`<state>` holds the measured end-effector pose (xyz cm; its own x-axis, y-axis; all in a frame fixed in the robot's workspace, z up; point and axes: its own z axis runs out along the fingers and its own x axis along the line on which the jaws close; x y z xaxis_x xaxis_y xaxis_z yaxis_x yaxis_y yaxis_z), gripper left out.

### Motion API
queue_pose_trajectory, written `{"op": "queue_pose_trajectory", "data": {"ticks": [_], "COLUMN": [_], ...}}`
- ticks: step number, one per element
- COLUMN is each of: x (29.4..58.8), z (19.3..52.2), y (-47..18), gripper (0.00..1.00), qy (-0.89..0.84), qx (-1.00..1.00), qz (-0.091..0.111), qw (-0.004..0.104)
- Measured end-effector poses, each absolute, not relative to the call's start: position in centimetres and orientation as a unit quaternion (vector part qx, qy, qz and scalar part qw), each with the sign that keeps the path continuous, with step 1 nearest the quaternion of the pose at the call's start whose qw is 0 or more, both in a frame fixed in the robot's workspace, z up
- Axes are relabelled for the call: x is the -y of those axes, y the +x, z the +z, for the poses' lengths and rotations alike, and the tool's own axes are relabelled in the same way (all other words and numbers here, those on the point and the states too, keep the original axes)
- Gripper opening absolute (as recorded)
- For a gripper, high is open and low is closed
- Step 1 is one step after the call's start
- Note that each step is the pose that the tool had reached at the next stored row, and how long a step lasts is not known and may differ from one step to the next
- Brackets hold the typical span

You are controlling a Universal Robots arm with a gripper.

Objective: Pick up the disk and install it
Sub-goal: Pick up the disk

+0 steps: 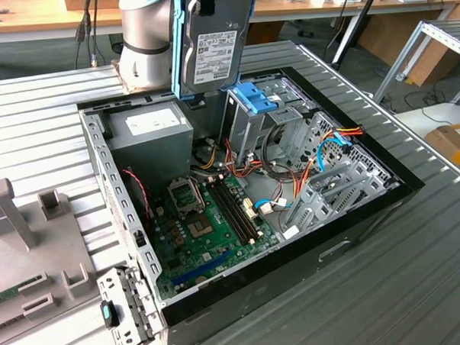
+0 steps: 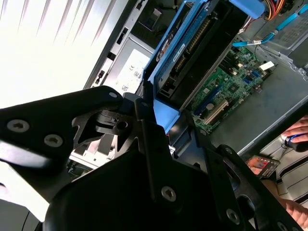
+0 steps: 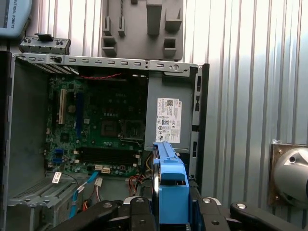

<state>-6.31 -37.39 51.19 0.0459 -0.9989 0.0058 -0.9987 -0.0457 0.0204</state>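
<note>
The disk (image 1: 218, 45), a grey metal drive with a white label and blue side rails, hangs upright above the back of the open computer case (image 1: 369, 212). It is just over the tall metal drive cage with the blue latch (image 1: 255, 97). My gripper (image 3: 171, 208) is shut on the disk, with a black finger (image 3: 142, 211) on each side of its blue rail end (image 3: 171, 187). In the second wrist view the disk (image 2: 192, 53) sticks out from the gripper (image 2: 166, 122) toward the case's inside.
A grey power-supply box (image 1: 152, 130) sits at the case's rear corner, beside the green motherboard (image 1: 209, 211) and loose cables (image 1: 321, 149). The arm's base (image 1: 144, 39) stands behind the case. A grey fixture (image 1: 27, 242) lies at the exterior view's left. A person's hand (image 2: 293, 139) is near the case.
</note>
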Motion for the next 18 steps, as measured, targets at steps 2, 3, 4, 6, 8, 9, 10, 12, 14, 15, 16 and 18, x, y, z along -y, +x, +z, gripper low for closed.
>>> {"op": "queue_pose_trajectory", "data": {"ticks": [2, 3, 4, 6, 8, 9, 10, 12, 14, 15, 16, 18], "x": [37.4, 37.5, 37.7, 38.1, 38.6, 38.8, 39.0, 40.2, 40.8, 41.3, 41.9, 42.6], "z": [51.2, 51.2, 51.2, 51.2, 51.2, 51.2, 51.2, 51.2, 51.2, 51.2, 51.2, 51.2], "y": [-6.3, -6.3, -6.3, -6.3, -6.3, -6.3, -6.3, -6.3, -6.3, -6.3, -6.3, -6.3], "gripper": [0.37, 0.37, 0.37, 0.37, 0.37, 0.37, 0.37, 0.37, 0.37, 0.37, 0.37, 0.37], "qy": [0.723, 0.723, 0.723, 0.723, 0.723, 0.723, 0.723, 0.723, 0.723, 0.723, 0.723, 0.723], "qx": [0.691, 0.691, 0.691, 0.691, 0.691, 0.691, 0.691, 0.691, 0.691, 0.691, 0.691, 0.691], "qz": [-0.005, -0.005, -0.005, -0.005, -0.005, -0.005, -0.005, -0.005, -0.005, -0.005, -0.005, -0.005], "qw": [0.009, 0.009, 0.009, 0.009, 0.009, 0.009, 0.009, 0.009, 0.009, 0.009, 0.009, 0.009]}}
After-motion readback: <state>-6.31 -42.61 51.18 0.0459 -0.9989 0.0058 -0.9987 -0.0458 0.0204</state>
